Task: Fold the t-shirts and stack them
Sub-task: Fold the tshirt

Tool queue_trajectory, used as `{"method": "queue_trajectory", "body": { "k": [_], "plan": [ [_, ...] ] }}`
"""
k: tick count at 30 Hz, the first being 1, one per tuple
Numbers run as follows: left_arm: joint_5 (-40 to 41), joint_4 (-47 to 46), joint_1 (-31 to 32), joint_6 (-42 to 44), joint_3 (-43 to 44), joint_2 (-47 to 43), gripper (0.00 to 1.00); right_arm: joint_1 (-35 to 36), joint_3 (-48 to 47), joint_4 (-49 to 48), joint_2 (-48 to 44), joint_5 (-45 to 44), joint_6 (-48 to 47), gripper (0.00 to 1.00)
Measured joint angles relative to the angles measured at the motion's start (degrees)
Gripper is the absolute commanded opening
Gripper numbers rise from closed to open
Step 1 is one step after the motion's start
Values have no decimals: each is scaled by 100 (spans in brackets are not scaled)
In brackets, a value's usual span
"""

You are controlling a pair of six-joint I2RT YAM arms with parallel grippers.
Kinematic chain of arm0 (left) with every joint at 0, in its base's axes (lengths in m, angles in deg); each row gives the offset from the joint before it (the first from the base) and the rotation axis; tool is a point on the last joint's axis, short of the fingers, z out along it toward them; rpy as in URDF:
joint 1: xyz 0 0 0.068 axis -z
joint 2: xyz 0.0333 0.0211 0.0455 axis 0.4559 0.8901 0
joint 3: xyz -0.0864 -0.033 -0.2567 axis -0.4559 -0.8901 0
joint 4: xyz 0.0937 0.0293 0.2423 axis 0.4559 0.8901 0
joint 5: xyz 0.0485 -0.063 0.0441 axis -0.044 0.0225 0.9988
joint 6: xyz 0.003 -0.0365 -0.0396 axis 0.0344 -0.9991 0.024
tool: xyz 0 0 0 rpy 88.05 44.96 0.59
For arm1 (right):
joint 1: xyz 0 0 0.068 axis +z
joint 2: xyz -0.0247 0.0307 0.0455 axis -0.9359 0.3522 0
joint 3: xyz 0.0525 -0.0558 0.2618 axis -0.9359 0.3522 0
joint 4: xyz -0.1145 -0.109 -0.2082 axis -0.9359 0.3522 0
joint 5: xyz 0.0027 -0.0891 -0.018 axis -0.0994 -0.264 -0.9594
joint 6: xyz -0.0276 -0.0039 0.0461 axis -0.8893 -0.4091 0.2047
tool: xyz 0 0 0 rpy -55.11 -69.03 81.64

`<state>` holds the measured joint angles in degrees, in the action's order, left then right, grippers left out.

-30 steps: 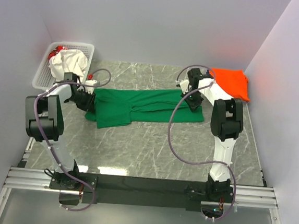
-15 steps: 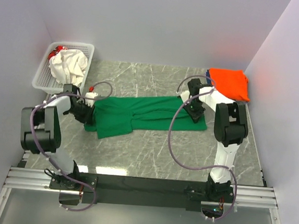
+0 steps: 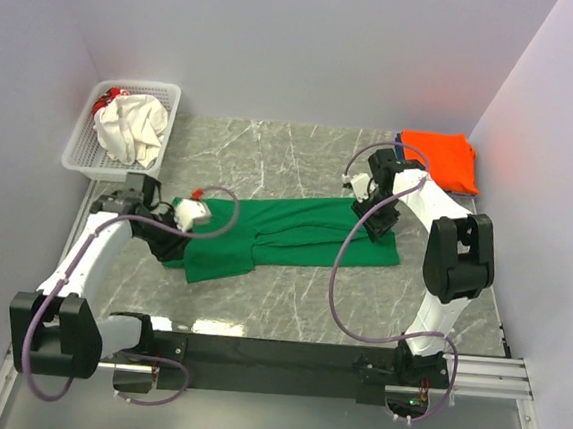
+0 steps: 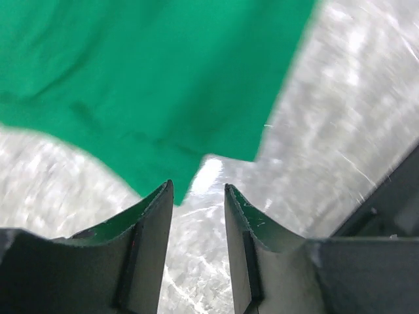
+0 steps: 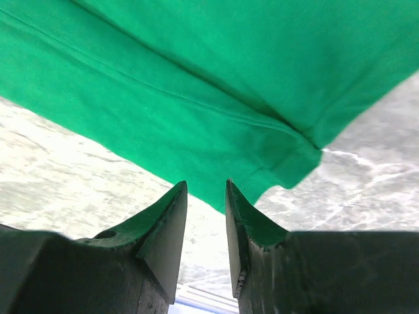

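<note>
The green shirt (image 3: 285, 229) lies flat on the table (image 3: 289, 295), its long axis running from left to right. The left gripper (image 4: 198, 190) is at its left end and the right gripper (image 5: 206, 185) at its right end. Both are narrow and hold nothing, with the cloth edge just beyond the tips.

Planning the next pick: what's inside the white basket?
A crumpled cream-white shirt fills most of the basket, with red cloth peeking out at its far left. Anything underneath is covered.
</note>
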<state>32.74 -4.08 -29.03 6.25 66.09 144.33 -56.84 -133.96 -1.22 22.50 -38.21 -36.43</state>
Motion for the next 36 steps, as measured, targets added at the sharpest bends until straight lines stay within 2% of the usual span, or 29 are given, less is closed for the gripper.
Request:
{"method": "queue_trajectory", "body": {
  "k": [8, 19, 22, 25, 26, 32, 36],
  "plan": [
    [444, -7, 1344, 258, -809, 20, 43, 0, -151, 28, -15, 111, 146, 37],
    [944, -981, 1928, 227, -1056, 949, 43, -4, -151, 26, 20, 120, 205, 36],
    [1029, -1086, 1993, 188, -1054, 1001, 39, -22, -151, 26, 22, 105, 205, 36],
    [1141, -1172, 2028, 177, -1054, 1012, 14, -57, -149, 24, 24, 76, 205, 35],
    [1185, -1237, 2028, 188, -1051, 1023, 1, -70, -149, 24, 24, 72, 203, 35],
    [1152, -955, 2011, 186, -894, 994, 1, -94, -146, 17, 52, 22, 203, 35],
    [907, -302, 1781, 129, 22, 1062, 1, -94, -144, 4, 96, 13, 201, 34]
  ]
}}
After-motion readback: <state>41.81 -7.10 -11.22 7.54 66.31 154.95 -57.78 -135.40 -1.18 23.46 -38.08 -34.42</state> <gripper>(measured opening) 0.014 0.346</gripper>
